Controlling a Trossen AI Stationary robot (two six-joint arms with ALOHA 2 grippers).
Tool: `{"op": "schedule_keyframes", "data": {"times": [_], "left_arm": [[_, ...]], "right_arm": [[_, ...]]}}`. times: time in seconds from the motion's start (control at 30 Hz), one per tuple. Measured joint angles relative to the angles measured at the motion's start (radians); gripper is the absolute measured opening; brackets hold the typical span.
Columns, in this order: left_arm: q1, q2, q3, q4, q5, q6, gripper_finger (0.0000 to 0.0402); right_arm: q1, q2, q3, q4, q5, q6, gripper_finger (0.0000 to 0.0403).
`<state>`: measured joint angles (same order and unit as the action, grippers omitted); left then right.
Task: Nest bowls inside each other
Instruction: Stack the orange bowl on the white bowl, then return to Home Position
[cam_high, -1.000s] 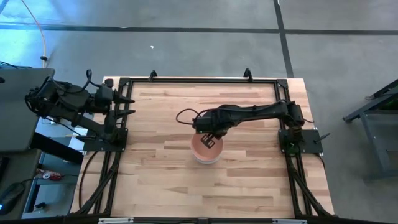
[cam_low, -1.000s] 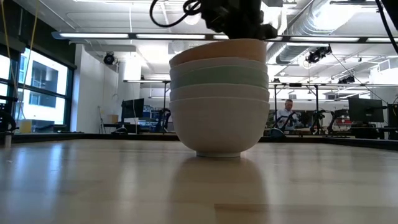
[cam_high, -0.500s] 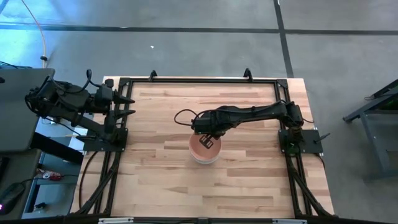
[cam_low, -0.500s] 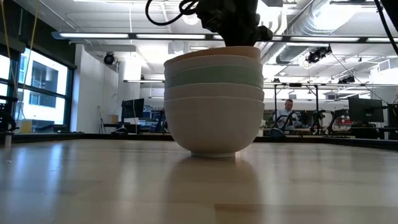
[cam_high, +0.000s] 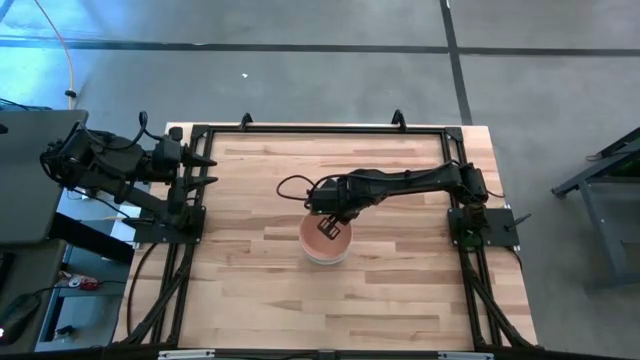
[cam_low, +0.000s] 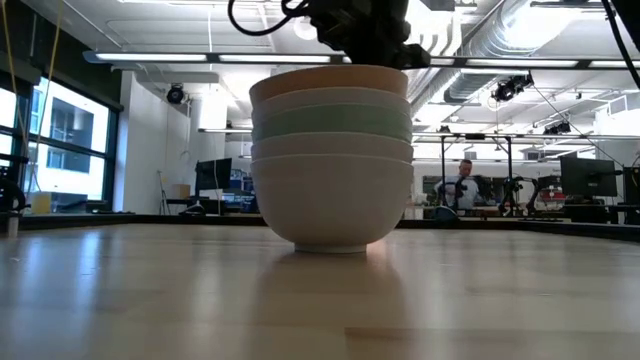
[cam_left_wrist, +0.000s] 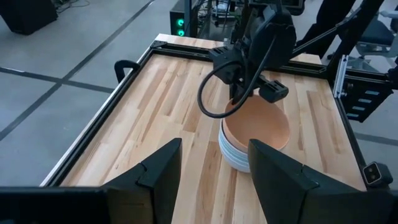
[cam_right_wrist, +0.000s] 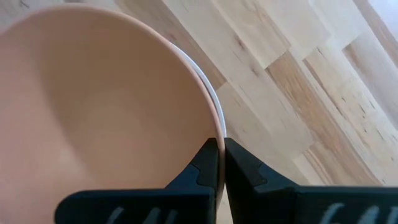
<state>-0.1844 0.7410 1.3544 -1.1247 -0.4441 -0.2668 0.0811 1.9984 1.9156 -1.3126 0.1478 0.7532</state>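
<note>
All the bowls sit nested in one stack (cam_high: 325, 241) near the table's middle, resting on the bottom white bowl's foot (cam_low: 330, 243). The low view shows the salmon-orange bowl (cam_low: 330, 75) on top, then a white one, the pale green one (cam_low: 330, 120), and two white ones. My right gripper (cam_right_wrist: 219, 158) reaches in from the table's right and is shut on the top rim. My left gripper (cam_left_wrist: 214, 180) is open and waits at the table's left edge (cam_high: 205, 170), well away from the stack (cam_left_wrist: 255, 134). My right gripper pinches the rim of the salmon-orange bowl (cam_right_wrist: 216, 132) on the stack's far side, one finger (cam_right_wrist: 205, 163) inside the bowl and the other finger (cam_right_wrist: 239, 163) outside. The fingers come from above, pointing down. The stack stands upright with its foot on the table.
A black frame (cam_high: 320, 128) runs along the table's far, left and right edges. Bare wood lies all around the stack. The low view looks into a room with a person (cam_low: 462, 185) far behind the table.
My right gripper has moved a little toward the table's left edge, still shut on the rim. The whole stack has slid along the table with it, staying upright and nested.
</note>
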Motion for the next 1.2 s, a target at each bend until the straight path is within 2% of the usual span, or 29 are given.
{"op": "schedule_keyframes", "data": {"times": [0.3,0.6,0.7,0.97,1.2], "left_arm": [[0.000,0.000,0.000,0.000,0.000,0.000,0.0174],[0.000,0.000,0.000,0.000,0.014,-0.003,0.0174],[0.000,0.000,0.000,0.000,0.014,-0.003,0.0174],[0.000,0.000,0.000,0.000,0.014,-0.003,0.0174],[0.000,0.000,0.000,0.003,0.014,-0.003,0.0174]], "right_arm": [[0.000,0.028,0.000,0.013,-0.053,-0.021,0.0000],[0.010,0.038,0.000,0.039,-0.052,-0.024,0.0002],[0.014,0.038,0.000,0.037,-0.051,-0.023,0.0023],[0.021,0.031,0.000,0.036,-0.044,-0.021,0.0112],[0.022,-0.035,0.000,0.039,-0.004,-0.021,0.0134]]}}
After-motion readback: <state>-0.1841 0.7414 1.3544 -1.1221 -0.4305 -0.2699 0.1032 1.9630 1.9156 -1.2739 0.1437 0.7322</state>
